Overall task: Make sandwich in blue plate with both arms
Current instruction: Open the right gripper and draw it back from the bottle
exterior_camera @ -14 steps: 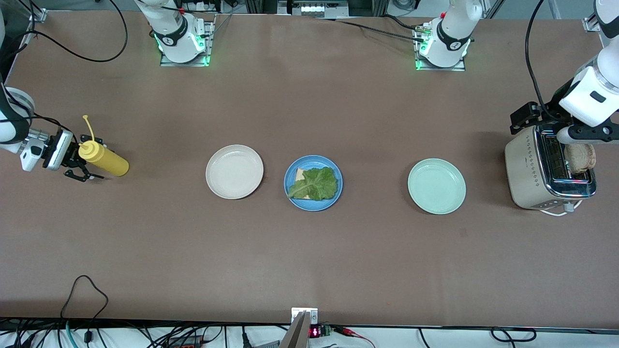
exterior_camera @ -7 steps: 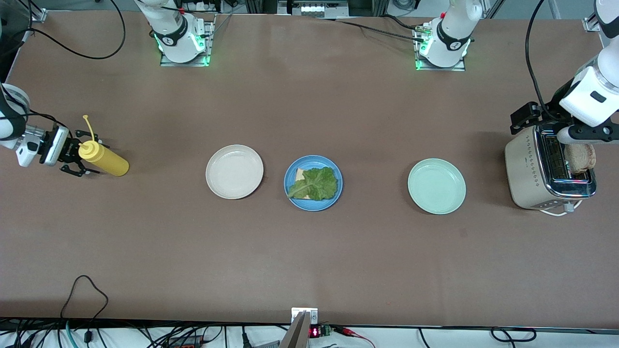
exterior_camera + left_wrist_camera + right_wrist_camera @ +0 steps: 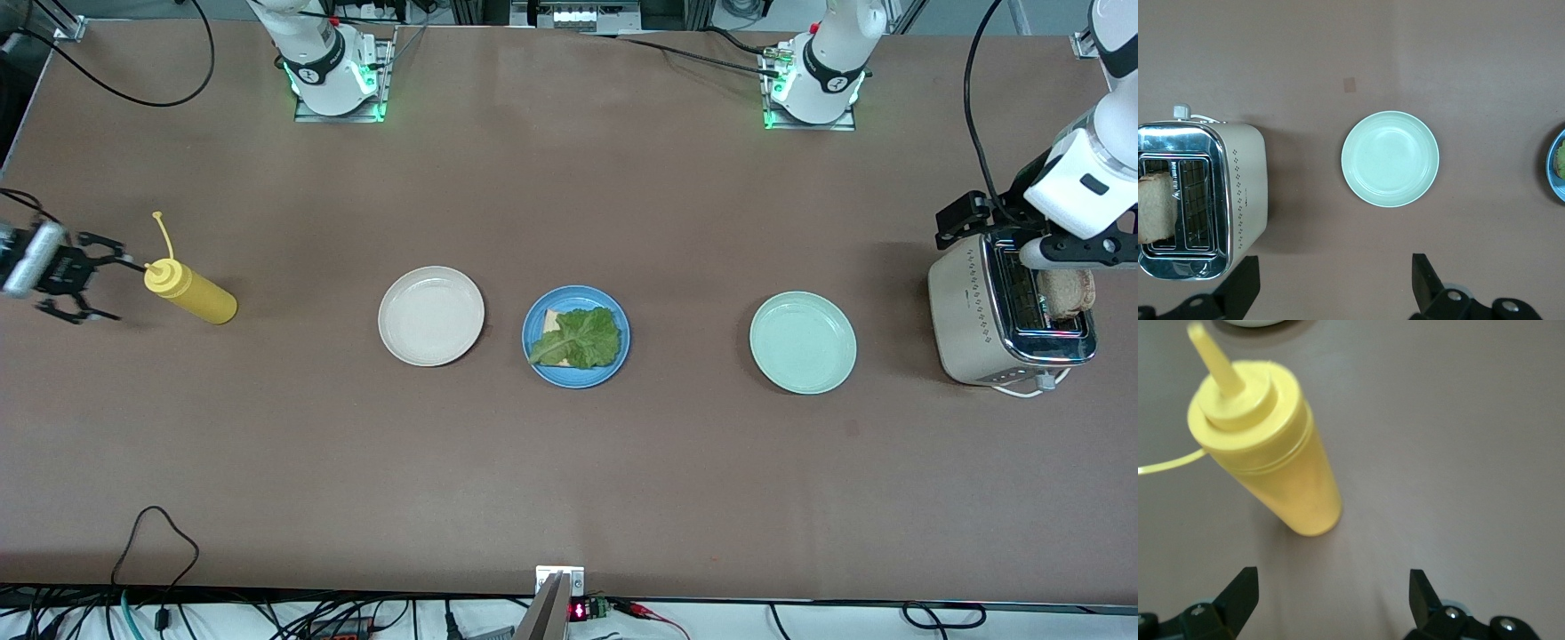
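Backed off from the mustard bottle: right gripper, jaws spread, empty. Blue plate mid-table, lettuce hiding most of its bread. Left gripper open, over toaster, mostly cut off.

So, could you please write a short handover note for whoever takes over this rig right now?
Right gripper: open, holding nothing, at the right arm's end of the table beside the yellow mustard bottle, which stands on the table.
Left gripper: open, holding nothing, up over the toaster at the left arm's end.
Blue plate: mid-table between the cream plate and the mint plate.
Done: one bread slice with a lettuce leaf on it lies in the blue plate.
Left: the second slice stands in the toaster slot; it must top the lettuce.
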Tool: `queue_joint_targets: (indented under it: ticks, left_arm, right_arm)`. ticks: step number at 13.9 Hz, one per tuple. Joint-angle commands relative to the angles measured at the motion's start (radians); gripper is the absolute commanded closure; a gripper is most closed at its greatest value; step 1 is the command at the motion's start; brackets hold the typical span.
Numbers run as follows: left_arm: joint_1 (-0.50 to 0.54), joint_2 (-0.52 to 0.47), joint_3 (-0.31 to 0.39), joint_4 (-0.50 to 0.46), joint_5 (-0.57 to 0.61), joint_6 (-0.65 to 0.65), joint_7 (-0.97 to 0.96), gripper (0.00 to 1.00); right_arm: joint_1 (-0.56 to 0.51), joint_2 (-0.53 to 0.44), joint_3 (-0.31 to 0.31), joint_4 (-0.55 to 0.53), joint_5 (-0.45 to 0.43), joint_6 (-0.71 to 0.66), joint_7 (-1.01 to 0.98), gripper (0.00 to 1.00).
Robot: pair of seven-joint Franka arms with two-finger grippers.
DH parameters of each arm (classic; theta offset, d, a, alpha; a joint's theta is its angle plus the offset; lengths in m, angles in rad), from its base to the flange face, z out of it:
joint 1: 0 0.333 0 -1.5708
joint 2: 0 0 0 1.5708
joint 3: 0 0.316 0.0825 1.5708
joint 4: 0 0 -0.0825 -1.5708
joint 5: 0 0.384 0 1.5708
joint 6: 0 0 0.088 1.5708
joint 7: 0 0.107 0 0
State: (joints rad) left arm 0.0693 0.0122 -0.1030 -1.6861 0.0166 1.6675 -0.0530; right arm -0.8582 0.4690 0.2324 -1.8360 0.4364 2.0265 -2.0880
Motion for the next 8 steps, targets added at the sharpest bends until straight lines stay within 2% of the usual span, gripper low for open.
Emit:
queue_joint_targets:
  ticks: [1,3,5,8]
  left_arm:
    - [0.056,0.052,0.014,0.083,-0.001,-0.015,0.01,0.0]
    - [0.151,0.135,0.014,0.117,-0.001,-0.014,0.012,0.0]
    - [0.245,0.201,0.014,0.138,0.0,-0.014,0.03,0.0]
    - [0.355,0.291,0.014,0.141,-0.004,-0.008,0.236,0.0]
  right_arm:
    - [-0.004,-0.07,-0.001,0.084,-0.074,-0.09,0.161,0.0]
    - [0.022,-0.124,0.001,0.121,-0.088,-0.132,0.296,0.0]
    - [0.097,-0.186,0.001,0.145,-0.134,-0.17,0.493,0.0]
    - [0.247,-0.297,0.001,0.175,-0.228,-0.236,0.875,0.0]
